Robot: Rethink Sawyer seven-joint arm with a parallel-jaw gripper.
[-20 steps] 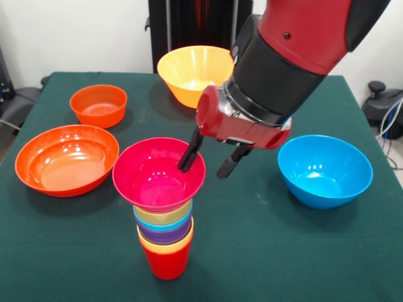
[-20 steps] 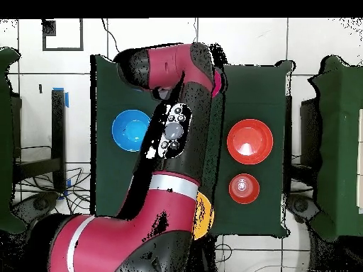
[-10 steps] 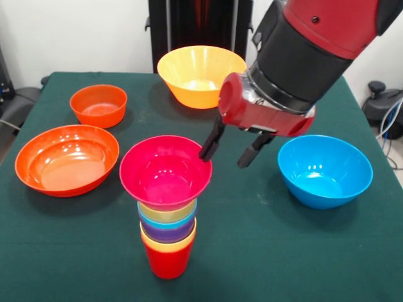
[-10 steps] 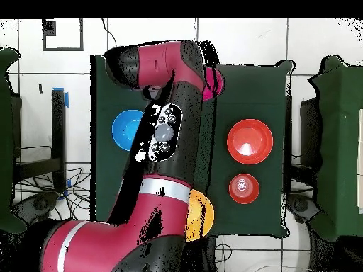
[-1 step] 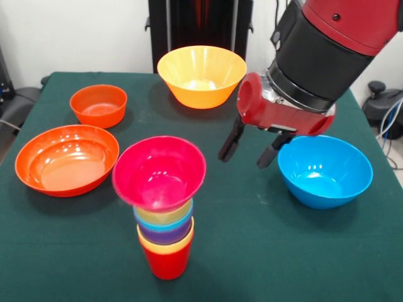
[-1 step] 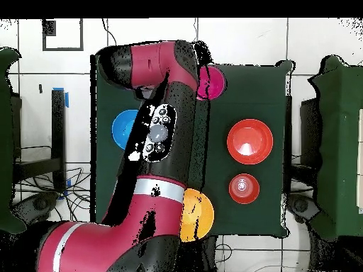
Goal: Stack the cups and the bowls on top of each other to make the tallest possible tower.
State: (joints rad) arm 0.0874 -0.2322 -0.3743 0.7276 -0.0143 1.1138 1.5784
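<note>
A green tabletop [image 5: 264, 251] carries a half-built tower [image 5: 162, 207] near its 6 o'clock edge in the front view: nested cups with a red cup [image 5: 166, 261] at the base and yellow, purple, blue and pale yellow rims above it, topped by a small magenta-pink bowl [image 5: 159, 171] that sits slightly tilted. By this showing the cups and one bowl are stacked, and four bowls remain loose. Going by size, these are the large yellow-orange bowl [image 5: 201, 74] at 12 o'clock, the wide shallow orange bowl [image 5: 67, 158] at 9 o'clock, the large blue bowl [image 5: 325, 170] at 3 o'clock, and the small orange bowl [image 5: 98, 104] at 10 o'clock. The red and black arm [image 5: 327, 44] reaches in from 1 o'clock. Its pincer [image 5: 250, 148] hangs spread apart and empty, between the tower and the blue bowl, touching neither. Nothing blocks a path to any loose bowl.
</note>
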